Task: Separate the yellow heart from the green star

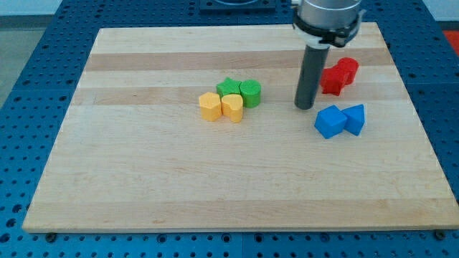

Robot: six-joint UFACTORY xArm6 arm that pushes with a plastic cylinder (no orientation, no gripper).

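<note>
The yellow heart (232,107) sits near the board's middle, touching the green star (228,87) just above it. A yellow hexagon (209,106) touches the heart's left side. A green cylinder (250,93) touches the star's right side. My tip (305,107) rests on the board well to the right of this cluster, about a hundred pixels from the heart, touching none of its blocks.
Two red blocks (338,76) lie just right of the rod. A blue cube-like block (330,121) and a blue triangular block (354,118) lie below and right of my tip. The wooden board (143,179) ends in a blue perforated surround.
</note>
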